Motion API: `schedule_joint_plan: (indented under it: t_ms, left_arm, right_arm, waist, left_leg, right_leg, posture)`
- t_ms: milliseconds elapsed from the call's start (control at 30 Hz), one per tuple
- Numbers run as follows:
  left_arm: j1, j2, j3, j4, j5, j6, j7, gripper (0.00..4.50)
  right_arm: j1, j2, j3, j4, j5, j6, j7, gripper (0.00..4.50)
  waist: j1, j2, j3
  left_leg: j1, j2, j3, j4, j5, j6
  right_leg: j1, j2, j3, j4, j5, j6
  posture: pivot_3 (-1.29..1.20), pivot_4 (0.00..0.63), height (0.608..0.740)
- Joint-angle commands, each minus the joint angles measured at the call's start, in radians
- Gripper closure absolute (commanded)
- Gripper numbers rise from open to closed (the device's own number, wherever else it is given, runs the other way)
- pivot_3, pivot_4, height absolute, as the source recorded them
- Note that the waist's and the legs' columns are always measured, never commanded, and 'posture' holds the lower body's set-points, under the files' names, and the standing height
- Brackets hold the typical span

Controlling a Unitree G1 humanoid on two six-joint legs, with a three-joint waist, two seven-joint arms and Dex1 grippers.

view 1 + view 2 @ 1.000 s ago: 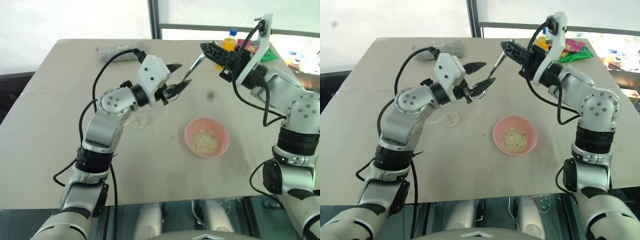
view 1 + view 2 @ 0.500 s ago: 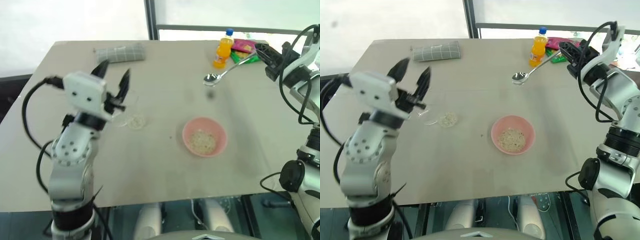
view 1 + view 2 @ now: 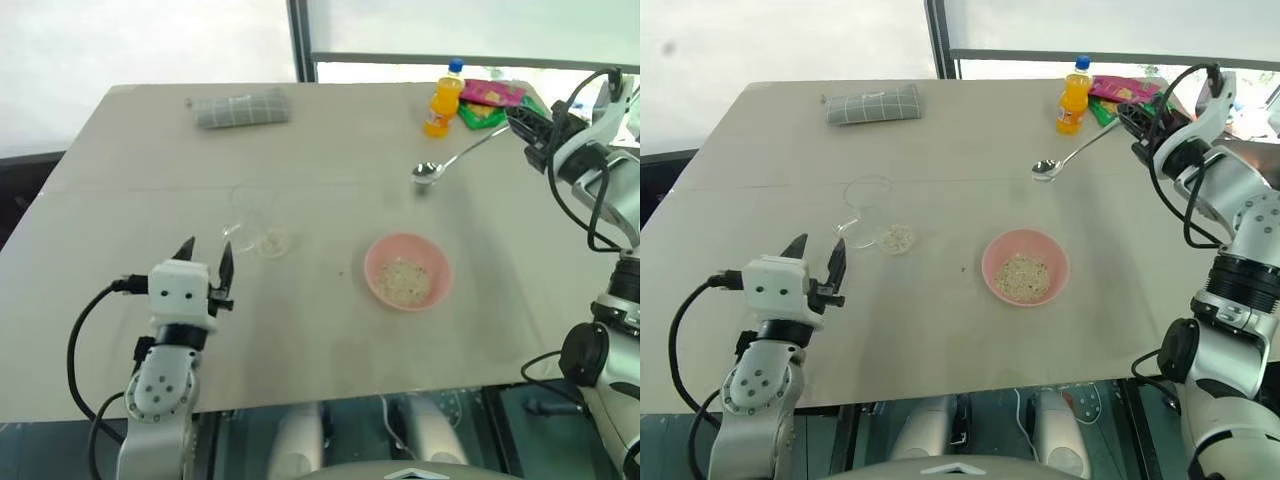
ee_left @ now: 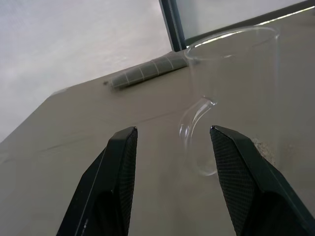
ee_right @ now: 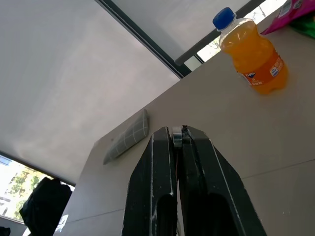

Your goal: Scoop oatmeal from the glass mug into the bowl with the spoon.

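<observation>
**Oatmeal transfer: mostly done**

Round pink bowl (image 3: 1025, 268) holds a heap of pale flaky oatmeal (image 3: 1023, 277). Clear glass mug (image 3: 869, 212) on grey bench (image 3: 940, 330) looks near empty. Right end effector (image 3: 530, 127) clenched on slim silver spoon (image 3: 455, 160), aloft. Left end effector (image 3: 815, 262) released, empty, near the mug.

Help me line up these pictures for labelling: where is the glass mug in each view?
Left eye view: glass mug, left of centre on the table, beyond the left gripper.
Right eye view: same spot.
Left wrist view: close ahead, handle between the fingers.
Right wrist view: I cannot find it.
Shared landmark: grey checked roll at the table's far edge.
</observation>
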Motion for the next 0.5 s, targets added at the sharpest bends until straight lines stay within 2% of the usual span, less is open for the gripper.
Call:
schedule_joint_plan:
  t_ms: [33, 500]
  left_arm:
    - [-0.036, 0.012, -0.004, 0.076, 0.010, -0.068, 0.001, 2.10]
    - [-0.182, 0.063, 0.006, 0.294, -0.007, -0.152, -0.023, 2.10]
  right_arm:
    - [-0.025, -0.011, -0.017, -0.058, 0.018, -0.002, -0.001, 4.50]
    - [0.053, 0.018, -0.038, -0.177, 0.089, -0.006, -0.097, 4.50]
  waist:
    - [0.000, 0.000, 0.000]
    - [-0.001, 0.000, 0.000]
  left_leg:
    - [0.000, 0.000, 0.000, 0.000, 0.000, 0.000]
    - [-0.001, 0.001, 0.000, 0.000, 0.000, 0.000]
  right_leg:
    - [0.000, 0.000, 0.000, 0.000, 0.000, 0.000]
    - [-0.001, 0.000, 0.000, 0.000, 0.000, 0.000]
  posture:
    - [0.00, 0.150, 0.740]
    - [0.00, 0.150, 0.740]
